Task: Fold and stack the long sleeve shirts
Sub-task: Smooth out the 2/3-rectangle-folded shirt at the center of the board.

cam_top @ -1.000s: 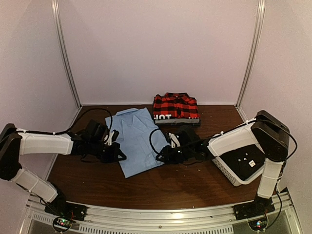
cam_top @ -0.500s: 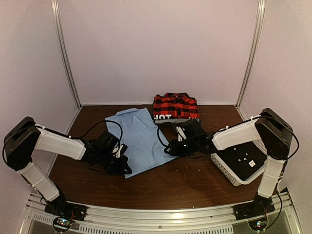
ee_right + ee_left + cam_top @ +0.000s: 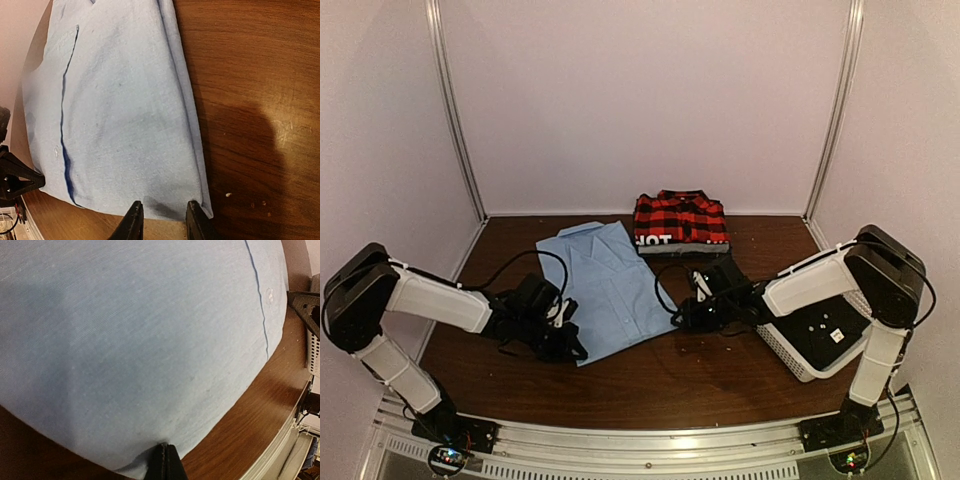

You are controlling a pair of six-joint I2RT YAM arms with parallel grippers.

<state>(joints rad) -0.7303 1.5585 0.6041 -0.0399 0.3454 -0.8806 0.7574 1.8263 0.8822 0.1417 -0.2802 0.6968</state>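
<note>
The light blue shirt lies folded flat mid-table, collar to the back. The red-and-black plaid shirt lies folded behind it. My left gripper is at the blue shirt's near left corner; in the left wrist view the blue shirt fills the frame and the gripper is shut on its hem. My right gripper is at the shirt's right edge; in the right wrist view it is open, its fingertips straddling the hem of the blue shirt.
A white mesh basket with a black item inside stands at the right, under my right arm. A dark folded garment with white letters lies under the plaid shirt. Bare brown table runs along the front.
My right gripper has moved right, off the top of the blue shirt to its right edge. My left gripper has moved nearer, to the shirt's near left corner. The shirt has shifted slightly.
</note>
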